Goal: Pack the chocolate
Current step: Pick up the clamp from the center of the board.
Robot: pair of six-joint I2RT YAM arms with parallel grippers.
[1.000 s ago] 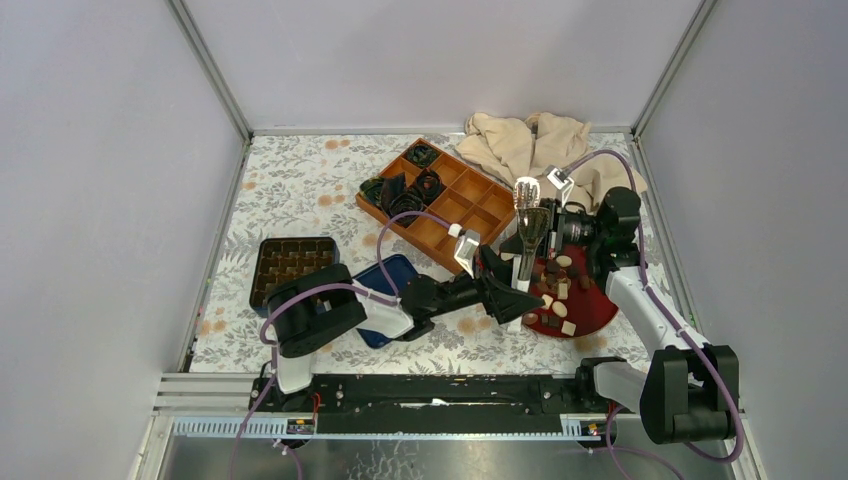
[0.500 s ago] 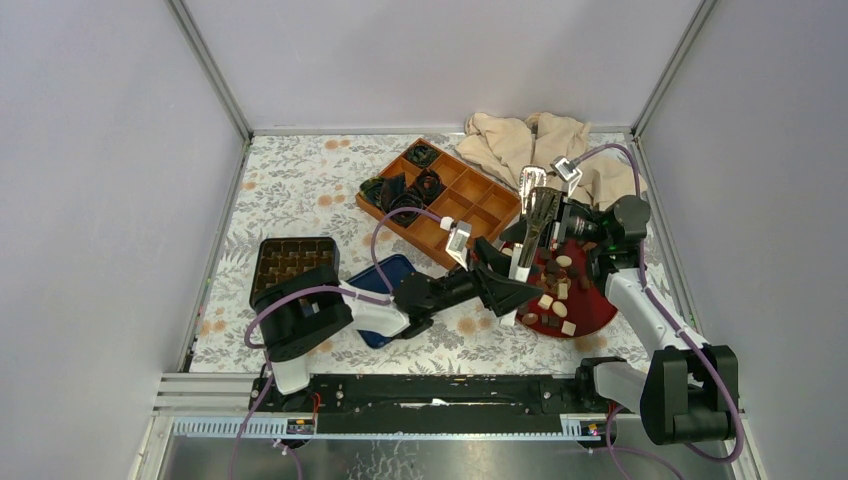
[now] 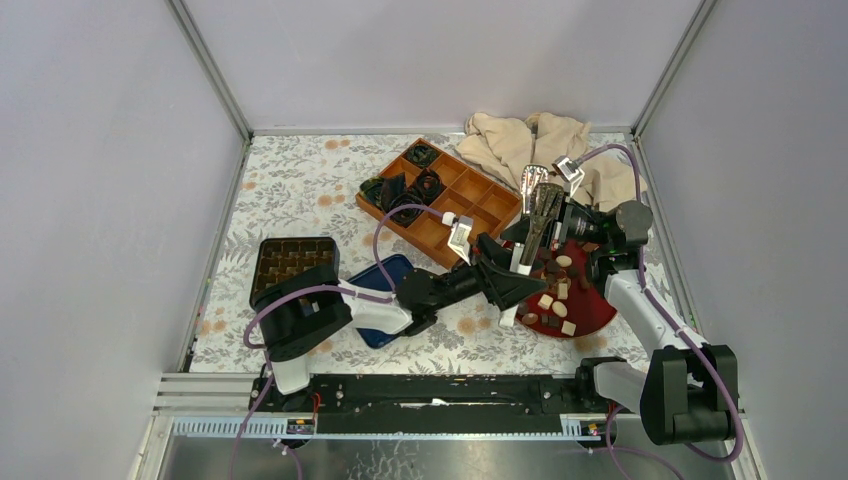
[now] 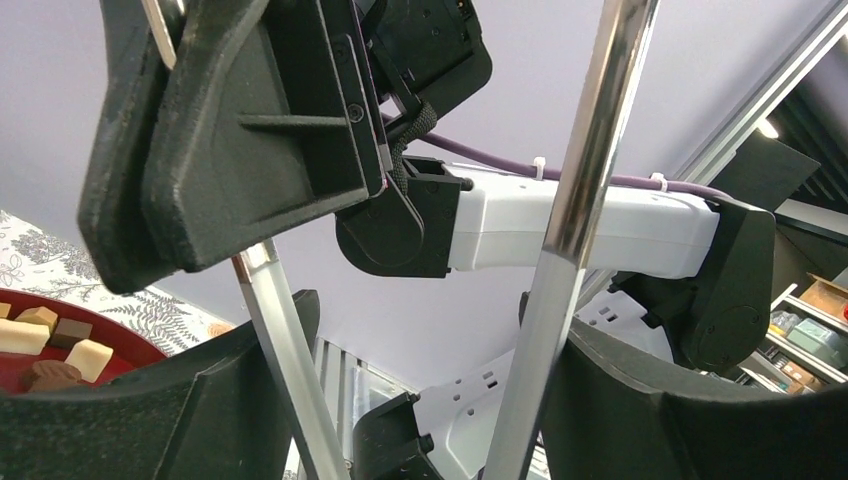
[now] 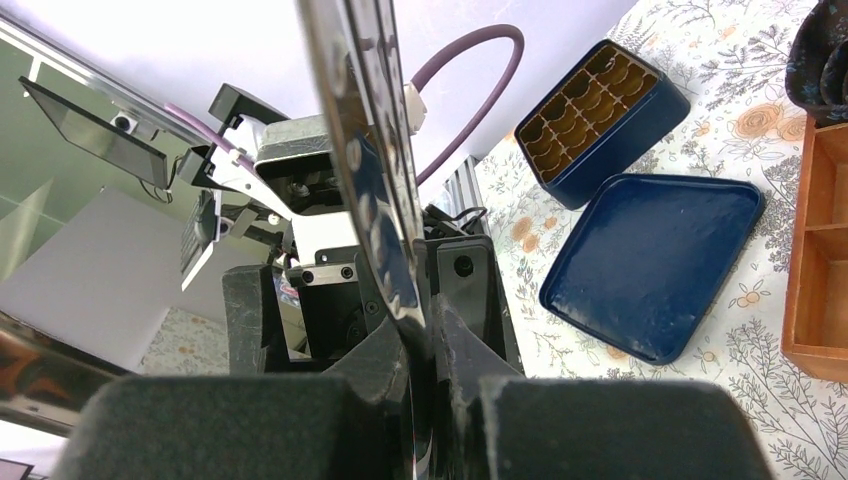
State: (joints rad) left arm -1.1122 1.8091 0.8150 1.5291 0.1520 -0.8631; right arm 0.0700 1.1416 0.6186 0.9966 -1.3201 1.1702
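The right gripper (image 3: 543, 208) now sits higher than a second ago, and the tongs (image 3: 534, 180) it clamps lean their shiny top toward the cloth (image 3: 505, 140) rather than standing straight. The left gripper (image 3: 508, 283) is higher and a little more to the left, off the near rim of the red plate (image 3: 592, 312)

glossy metal tongs (image 5: 370, 170), wooden tray (image 3: 470, 190)

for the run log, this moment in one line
right hand: clamps tongs | left hand: closing around tongs legs | chocolate: on red plate
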